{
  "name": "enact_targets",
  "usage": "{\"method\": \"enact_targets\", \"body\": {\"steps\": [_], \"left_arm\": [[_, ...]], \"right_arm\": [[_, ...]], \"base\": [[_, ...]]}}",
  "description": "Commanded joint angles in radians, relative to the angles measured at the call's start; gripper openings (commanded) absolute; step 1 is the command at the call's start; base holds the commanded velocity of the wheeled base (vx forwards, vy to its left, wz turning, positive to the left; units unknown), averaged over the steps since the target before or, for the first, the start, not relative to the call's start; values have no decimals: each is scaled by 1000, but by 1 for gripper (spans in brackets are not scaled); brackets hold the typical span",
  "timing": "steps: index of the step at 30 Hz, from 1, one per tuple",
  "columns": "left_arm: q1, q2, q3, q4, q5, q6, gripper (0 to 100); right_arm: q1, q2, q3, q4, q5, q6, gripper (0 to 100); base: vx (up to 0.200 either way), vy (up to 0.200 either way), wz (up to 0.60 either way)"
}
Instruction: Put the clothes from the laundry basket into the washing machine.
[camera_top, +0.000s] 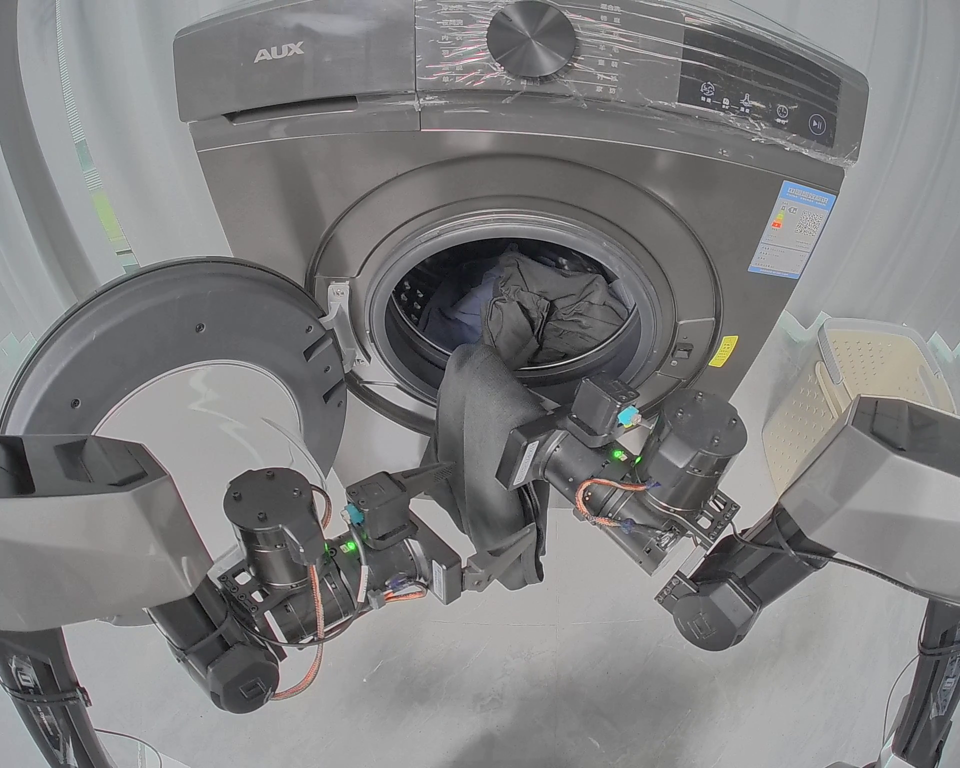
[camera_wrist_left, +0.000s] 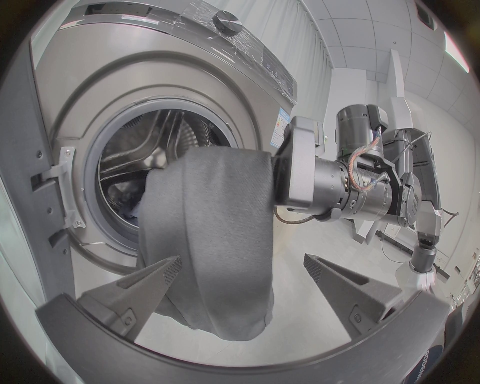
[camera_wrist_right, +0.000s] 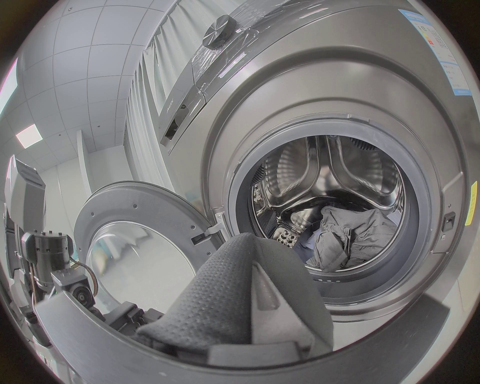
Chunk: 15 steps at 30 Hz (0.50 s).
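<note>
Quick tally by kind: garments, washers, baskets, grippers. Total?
Garments: 3 (charcoal garment held by the right gripper, grey garment and blue garment in the drum)
Washing machine: 1
Laundry basket: 1
Grippers: 2 (left gripper, right gripper)
Total: 7

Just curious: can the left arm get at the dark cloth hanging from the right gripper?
Probably yes: the left gripper stands open right at the hanging end of the dark cloth, with nothing between them.
</note>
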Motion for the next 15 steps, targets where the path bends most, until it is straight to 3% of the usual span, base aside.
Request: {"method": "enact_targets", "body": {"steps": [1,5,8,12,15], "left_arm": [[-19,44,-27,-1,0,0,100],[-18,87,-70,-1,11,0,100],[-8,115,-111,-1,58,-5,100],[4,123,-173,1,98,-48,100],[15,135,-202,1,103,-49,100]], "right_arm": [[0,1,-1,-1,-1,0,0],[0,-5,2,-1,-2,2,0],[0,-12,11,-1,-4,3,0],[11,-38,32,0,-22,3,0],[23,-57,57,2,-24,6,0]], "base": [[0,0,0],[0,0,0],[0,0,0],[0,0,0],[0,0,0]]}}
